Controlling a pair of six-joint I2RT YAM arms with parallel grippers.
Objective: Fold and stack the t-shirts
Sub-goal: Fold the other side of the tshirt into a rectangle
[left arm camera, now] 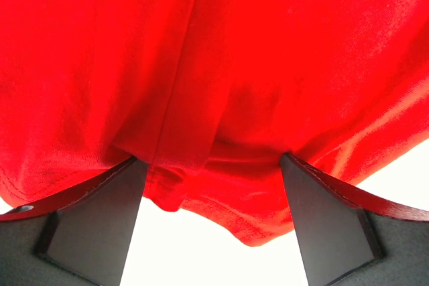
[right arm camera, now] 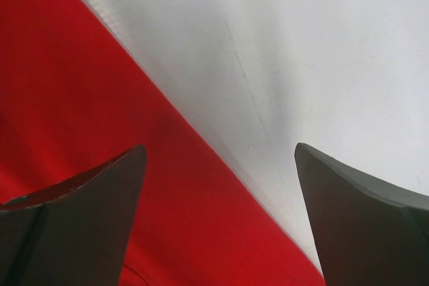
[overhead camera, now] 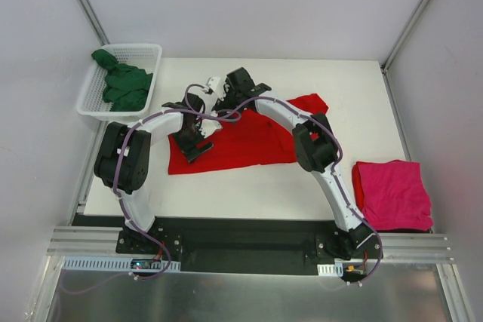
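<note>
While both jaws stand wide, left gripper (left arm camera: 211, 162) straddles red tee (left arm camera: 221, 65) hem; right gripper (right arm camera: 220, 147) hovers over its edge.

A red t-shirt (overhead camera: 253, 141) is spread on the white tabletop (overhead camera: 249, 190) beneath the left tool (left arm camera: 211, 157) and right tool (right arm camera: 220, 145). A folded pink t-shirt (overhead camera: 392, 194) is laid well right of the latter. A mesh basket (overhead camera: 139, 47) is set far left of the former.

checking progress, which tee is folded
The magenta-pink t-shirt, folded square at right; the red t-shirt lies spread, the dark green t-shirt bunched in the basket.
</note>
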